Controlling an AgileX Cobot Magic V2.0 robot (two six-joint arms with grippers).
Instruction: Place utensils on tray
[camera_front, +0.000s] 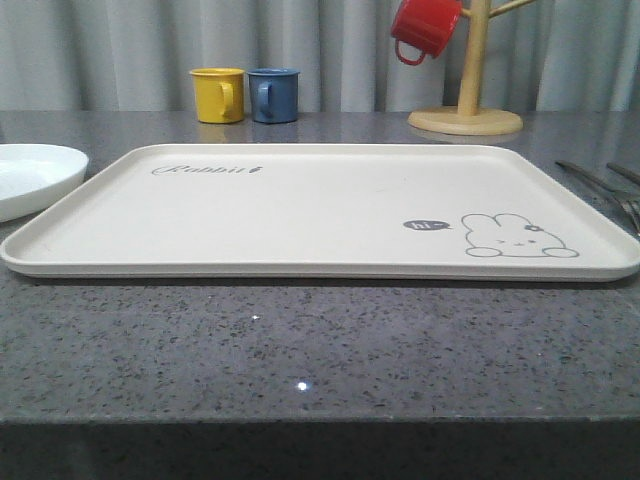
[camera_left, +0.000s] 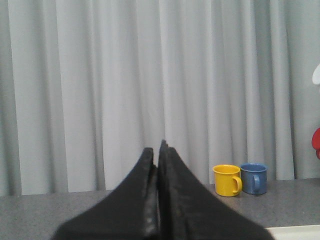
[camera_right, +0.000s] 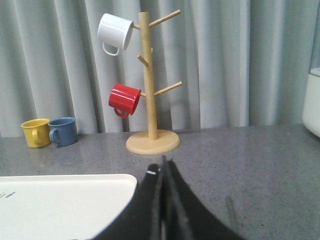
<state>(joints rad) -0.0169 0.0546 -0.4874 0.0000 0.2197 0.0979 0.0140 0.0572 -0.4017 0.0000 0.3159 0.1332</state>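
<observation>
1 tray (camera_front: 300, 215), centre table, bare. 1 mug tree (camera_right: 151, 100) bearing 2 mugs; 2 more mugs (camera_front: 245, 95) behind tray. Utensils (camera_front: 610, 190), right of tray, count unclear. My 2 claws (camera_left: 158, 170) (camera_right: 164, 180): both closed, holding nothing.

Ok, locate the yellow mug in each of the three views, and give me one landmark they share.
Front view: the yellow mug stands at the back of the table, left of centre, just left of the blue mug.
Left wrist view: the yellow mug sits low on the right side, beside the blue mug.
Right wrist view: it stands at the far left edge, again next to the blue mug.
Shared landmark: the blue mug.
</observation>
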